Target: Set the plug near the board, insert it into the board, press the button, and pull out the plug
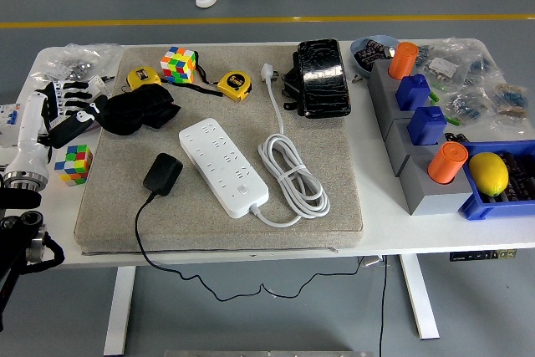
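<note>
The black plug (162,174) lies flat on the grey mat (167,219), just left of the white power board (223,165), with its black cord running off the table's front edge. The board lies diagonally on the mat and its own white cable (292,175) is coiled to its right. My left hand (60,110) is lifted at the far left edge of the table, well clear of the plug, fingers spread and holding nothing. The right arm does not show.
A black pouch (138,109), two yellow tape measures (233,84), a puzzle cube (178,63) and a black case (321,78) lie along the mat's back. A small cube (73,163) sits by my left hand. Grey blocks, orange cylinders (447,161) and a blue bin fill the right side.
</note>
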Controlling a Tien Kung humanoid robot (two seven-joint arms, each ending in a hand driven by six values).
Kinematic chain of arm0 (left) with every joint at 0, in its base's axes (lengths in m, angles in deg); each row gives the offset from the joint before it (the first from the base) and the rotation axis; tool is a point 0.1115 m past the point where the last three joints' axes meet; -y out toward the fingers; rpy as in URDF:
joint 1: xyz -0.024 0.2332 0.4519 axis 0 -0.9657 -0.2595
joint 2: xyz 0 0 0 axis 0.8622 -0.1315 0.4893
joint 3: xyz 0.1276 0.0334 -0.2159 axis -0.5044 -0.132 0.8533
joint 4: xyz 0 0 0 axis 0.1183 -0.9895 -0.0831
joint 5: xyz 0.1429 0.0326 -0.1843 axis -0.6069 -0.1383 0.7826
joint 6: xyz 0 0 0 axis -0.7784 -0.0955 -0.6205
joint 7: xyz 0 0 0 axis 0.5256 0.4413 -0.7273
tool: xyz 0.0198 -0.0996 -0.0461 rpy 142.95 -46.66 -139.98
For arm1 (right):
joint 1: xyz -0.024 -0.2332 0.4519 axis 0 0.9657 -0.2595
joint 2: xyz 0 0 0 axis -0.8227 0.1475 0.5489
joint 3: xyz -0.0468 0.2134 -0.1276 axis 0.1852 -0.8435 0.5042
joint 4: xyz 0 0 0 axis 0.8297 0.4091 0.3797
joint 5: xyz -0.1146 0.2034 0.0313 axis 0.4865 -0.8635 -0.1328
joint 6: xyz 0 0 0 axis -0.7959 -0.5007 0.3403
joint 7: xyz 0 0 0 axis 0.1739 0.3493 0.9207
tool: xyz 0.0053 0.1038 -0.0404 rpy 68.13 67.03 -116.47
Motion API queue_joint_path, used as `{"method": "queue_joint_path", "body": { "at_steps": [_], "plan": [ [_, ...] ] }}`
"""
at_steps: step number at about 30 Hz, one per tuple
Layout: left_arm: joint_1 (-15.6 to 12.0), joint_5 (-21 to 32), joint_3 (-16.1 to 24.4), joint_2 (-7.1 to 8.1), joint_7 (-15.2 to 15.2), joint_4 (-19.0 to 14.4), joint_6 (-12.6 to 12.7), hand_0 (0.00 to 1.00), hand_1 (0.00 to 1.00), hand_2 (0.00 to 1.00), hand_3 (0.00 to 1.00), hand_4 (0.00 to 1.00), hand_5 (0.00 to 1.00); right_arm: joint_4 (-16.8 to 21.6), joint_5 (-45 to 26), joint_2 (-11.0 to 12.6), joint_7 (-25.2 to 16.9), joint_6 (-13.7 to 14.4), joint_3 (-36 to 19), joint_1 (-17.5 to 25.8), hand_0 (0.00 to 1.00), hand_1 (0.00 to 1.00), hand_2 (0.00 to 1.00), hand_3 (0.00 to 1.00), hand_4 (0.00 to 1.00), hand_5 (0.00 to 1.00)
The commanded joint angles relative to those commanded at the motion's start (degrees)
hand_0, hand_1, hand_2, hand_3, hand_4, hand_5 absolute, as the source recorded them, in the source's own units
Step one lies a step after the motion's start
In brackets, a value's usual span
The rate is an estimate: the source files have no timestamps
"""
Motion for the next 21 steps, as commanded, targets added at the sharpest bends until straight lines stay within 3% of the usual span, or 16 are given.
{"method": "queue_joint_path", "body": {
  "at_steps": [21],
  "plan": [
    [-1.1, -0.4, 3.0, 0.82, -1.0, -0.9, -0.5, 0.378, 0.477, 0.513, 0.535, 0.854, 0.346, -0.9, -2.4, 1.5, 0.4, -0.1, 4.8, -2.2, 0.556, 0.595, 0.545, 0.511, 0.856, 0.375]
  ]
}}
